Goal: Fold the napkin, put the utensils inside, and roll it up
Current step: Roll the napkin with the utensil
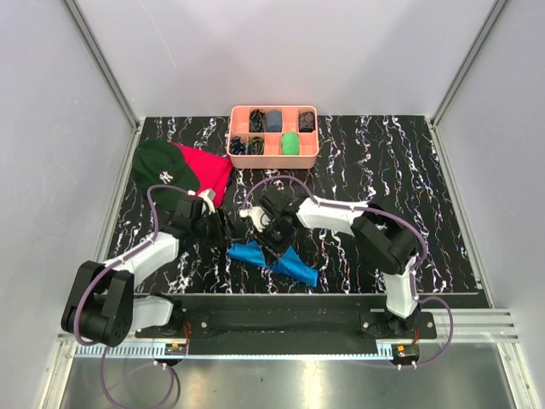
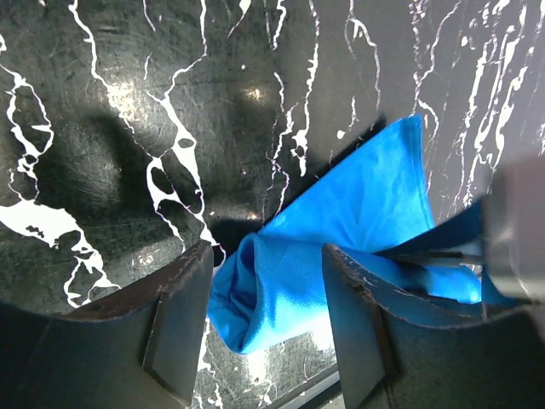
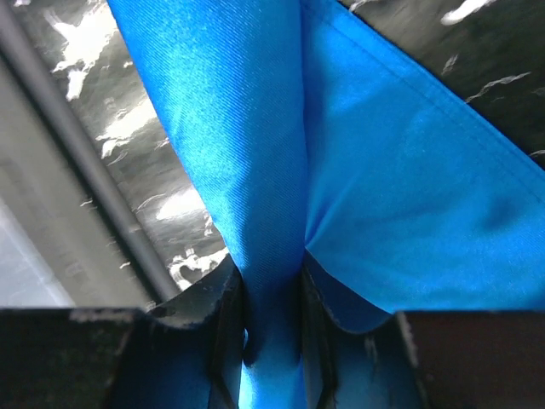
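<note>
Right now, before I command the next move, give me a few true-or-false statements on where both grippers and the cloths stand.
1. The right gripper pinches a fold of the napkin. True.
2. The left gripper is clamped shut on the napkin. False: its jaws stand open, with a rolled end of the napkin between them.
3. The napkin lies spread flat. False: it is bunched and folded, near the front edge of the table.
4. The pink tray sits at the far side of the table, apart from the napkin. True.
5. The green cap is inside the pink tray. False: it lies on the table at far left, beside the red cloth.
</note>
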